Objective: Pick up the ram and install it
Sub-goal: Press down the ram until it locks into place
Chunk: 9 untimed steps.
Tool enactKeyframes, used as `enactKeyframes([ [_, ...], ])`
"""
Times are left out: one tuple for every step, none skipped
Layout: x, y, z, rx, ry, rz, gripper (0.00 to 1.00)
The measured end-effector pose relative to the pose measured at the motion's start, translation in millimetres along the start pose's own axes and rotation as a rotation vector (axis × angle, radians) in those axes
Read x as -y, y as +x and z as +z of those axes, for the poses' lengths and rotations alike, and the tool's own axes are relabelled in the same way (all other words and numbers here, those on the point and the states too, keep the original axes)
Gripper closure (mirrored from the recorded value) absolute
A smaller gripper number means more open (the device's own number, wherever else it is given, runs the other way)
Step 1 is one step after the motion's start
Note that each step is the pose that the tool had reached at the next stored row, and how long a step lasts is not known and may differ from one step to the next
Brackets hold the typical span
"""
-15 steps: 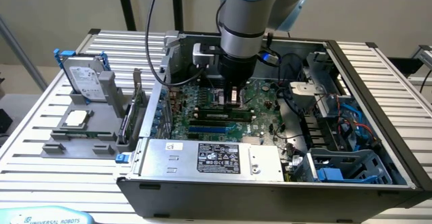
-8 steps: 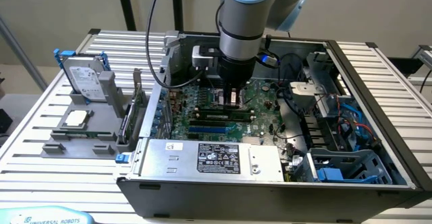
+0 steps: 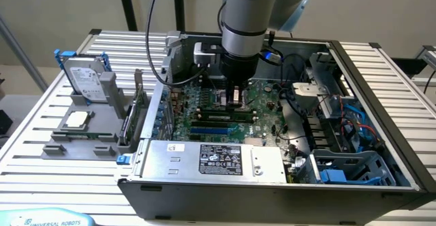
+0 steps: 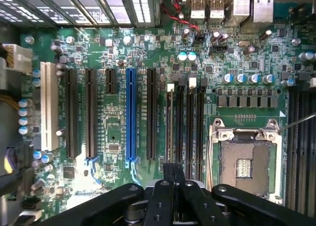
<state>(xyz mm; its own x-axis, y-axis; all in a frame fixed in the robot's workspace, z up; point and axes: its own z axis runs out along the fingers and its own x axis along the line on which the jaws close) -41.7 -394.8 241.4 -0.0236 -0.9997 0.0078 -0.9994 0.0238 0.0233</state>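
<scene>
My hand [image 3: 235,94] sits low inside the open computer case [image 3: 381,149], its fingers closed together and gripping nothing. Just below it I see the ram [image 3: 221,117] lying along a black slot on the motherboard [image 4: 113,137], near the blue slot [image 3: 212,130]

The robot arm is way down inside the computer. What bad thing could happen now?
1. The black gripper hangs close over the green motherboard; a slightly off push could knock the little silver-topped capacitors.
2. The open square metal processor socket sits right beside the long black slots; drifting sideways might damage its exposed contacts.
3. The slim green ram stick may seat crooked if not lined up with a slot.
</scene>
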Motion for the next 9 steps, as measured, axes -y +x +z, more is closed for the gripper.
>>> enactKeyframes([
  [0.0, 0.0, -1.1, -0.0002, 0.0000, 0.000, 0.89],
  [0.0, 0.0, -1.2, 0.0000, 0.0000, 0.000, 0.89],
  [0.0, 0.0, -1.2, -0.0001, 0.0001, 0.000, 0.89],
  [0.0, 0.0, -1.2, -0.0001, 0.0000, 0.000, 0.89],
  [0.0, 0.1, -1.3, -0.0002, 0.0000, 0.000, 0.89],
  [0.0, 0.0, -1.3, -0.0003, 0.0000, 0.000, 0.89],
  [0.0, 0.0, -1.3, -0.0002, 0.0000, 0.000, 0.89],
  [0.0, 0.0, -1.3, -0.0002, 0.0000, 0.000, 0.89],
  [0.0, 0.0, -1.3, -0.0003, 0.0000, 0.000, 0.89],
])
